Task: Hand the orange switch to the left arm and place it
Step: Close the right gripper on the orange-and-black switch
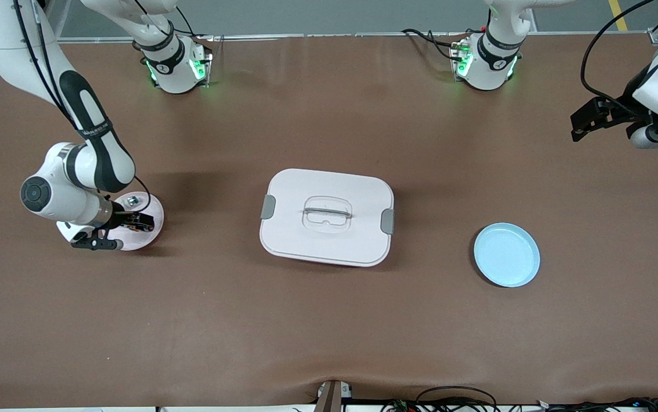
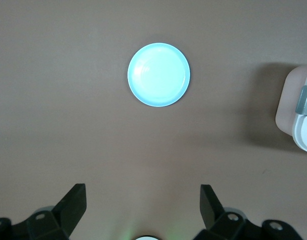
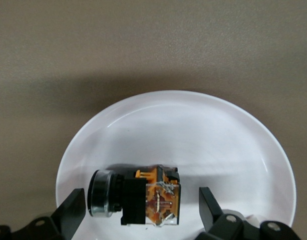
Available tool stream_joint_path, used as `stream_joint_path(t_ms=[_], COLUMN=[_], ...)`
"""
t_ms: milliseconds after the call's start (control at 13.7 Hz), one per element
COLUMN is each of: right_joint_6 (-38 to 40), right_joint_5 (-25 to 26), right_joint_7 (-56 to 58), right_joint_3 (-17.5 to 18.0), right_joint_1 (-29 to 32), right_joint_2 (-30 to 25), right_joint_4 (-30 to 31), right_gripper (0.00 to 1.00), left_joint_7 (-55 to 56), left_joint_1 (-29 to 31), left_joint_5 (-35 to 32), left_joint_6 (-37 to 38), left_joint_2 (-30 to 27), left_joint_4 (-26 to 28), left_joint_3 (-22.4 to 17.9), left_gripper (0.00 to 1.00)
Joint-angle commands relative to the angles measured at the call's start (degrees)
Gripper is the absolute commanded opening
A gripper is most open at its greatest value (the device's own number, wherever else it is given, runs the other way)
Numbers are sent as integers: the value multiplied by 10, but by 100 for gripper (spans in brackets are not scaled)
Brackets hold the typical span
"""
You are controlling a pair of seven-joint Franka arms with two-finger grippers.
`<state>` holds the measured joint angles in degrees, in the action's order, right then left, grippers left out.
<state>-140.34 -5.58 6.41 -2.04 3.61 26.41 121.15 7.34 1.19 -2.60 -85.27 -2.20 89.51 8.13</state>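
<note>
Both tools open | right tool (image 1: 113,230) straddles orange switch (image 3: 143,201) | left tool (image 1: 586,121) waits aloft

High front cam faces arms; wrist cams look down.

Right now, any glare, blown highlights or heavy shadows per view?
Front view: soft shadows beside the box; green base lights glow. Left wrist view: blue plate looks washed out, nearly white in the middle. Right wrist view: white plate sharp, with a shadow band on the table above it; orange switch clear.

Even overhead light, soft shadows, sharp focus.
</note>
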Motion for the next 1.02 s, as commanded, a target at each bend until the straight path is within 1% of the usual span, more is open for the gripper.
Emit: stream_joint_path(t_ms=[0, 364, 437, 509, 582, 655, 728, 873, 946], right_joint_6=[-9, -8, -6, -5, -5, -1, 0, 18, 50], right_joint_5=[-13, -13, -13, -13, -13, -13, -14, -28, -37], right_joint_7=[12, 12, 11, 13, 17, 17, 15, 14, 12], right_joint_3=[-1, -1, -1, -1, -1, 0, 0, 0, 0], right_joint_1=[-2, -2, -2, -1, -1, -1, 0, 0, -1], right_joint_2=[4, 6, 5, 5, 4, 2, 1, -6, -15], right_joint_4=[1, 0, -2, -2, -2, -2, -2, -7, -20], right_gripper=[100, 100, 89, 75, 50, 12, 0, 0, 0], left_joint_7=[-4, -4, -4, -4, -5, -4, -4, -4, -4], left_joint_1=[4, 4, 4, 5, 5, 5, 5, 5, 4], left_joint_5=[9, 9, 9, 9, 10, 9, 9, 9, 9], left_joint_6=[8, 8, 8, 8, 8, 7, 7, 7, 7], left_joint_2=[0, -1, -1, -1, -1, -1, -1, -1, -1], left_joint_4=[-7, -8, -8, -10, -10, -10, -10, -9, -10], left_joint_3=[1, 1, 1, 0, 0, 0, 0, 0, 0], left_gripper=[100, 100, 100, 100, 100, 100, 100, 100, 100])
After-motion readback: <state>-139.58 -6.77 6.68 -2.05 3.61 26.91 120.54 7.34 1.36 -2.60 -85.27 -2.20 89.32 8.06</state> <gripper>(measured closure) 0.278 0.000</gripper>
